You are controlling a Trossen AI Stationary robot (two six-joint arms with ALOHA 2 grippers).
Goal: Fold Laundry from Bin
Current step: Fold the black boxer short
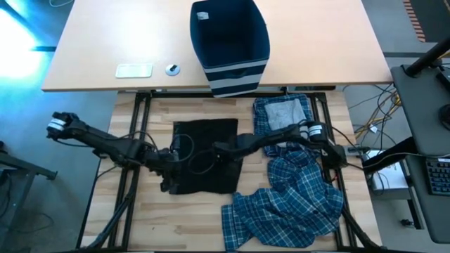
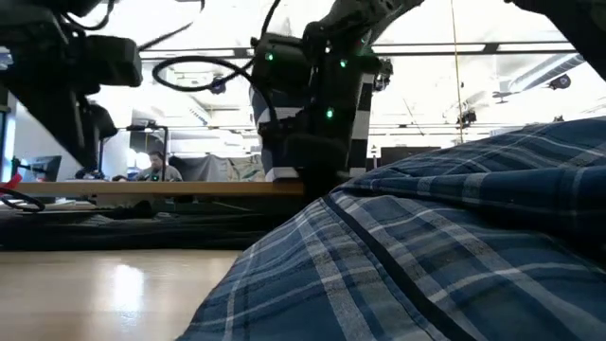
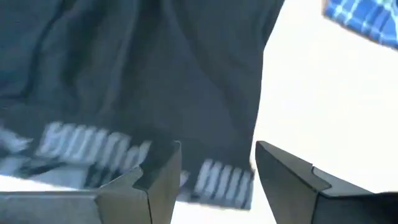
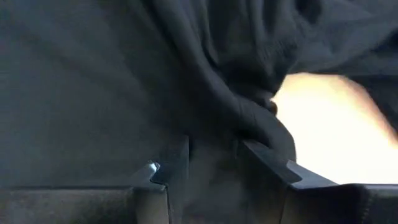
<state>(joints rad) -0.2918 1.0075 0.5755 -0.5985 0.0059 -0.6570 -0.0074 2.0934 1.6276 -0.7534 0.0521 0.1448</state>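
Both grippers worked the black garment (image 1: 205, 156) on the table (image 1: 190, 218).
The left gripper (image 3: 217, 180) stood open at its waistband; the right gripper (image 4: 211, 163) stood part open over the cloth, best lifted evenly.

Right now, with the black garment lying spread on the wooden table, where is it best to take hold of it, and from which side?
Probably the waistband hem of the black garment, the edge with white lettering that shows in the left wrist view. It is a thicker, straight border lying at the cloth's left side, so coming in from the left, low along the wooden table, should pinch it cleanly.
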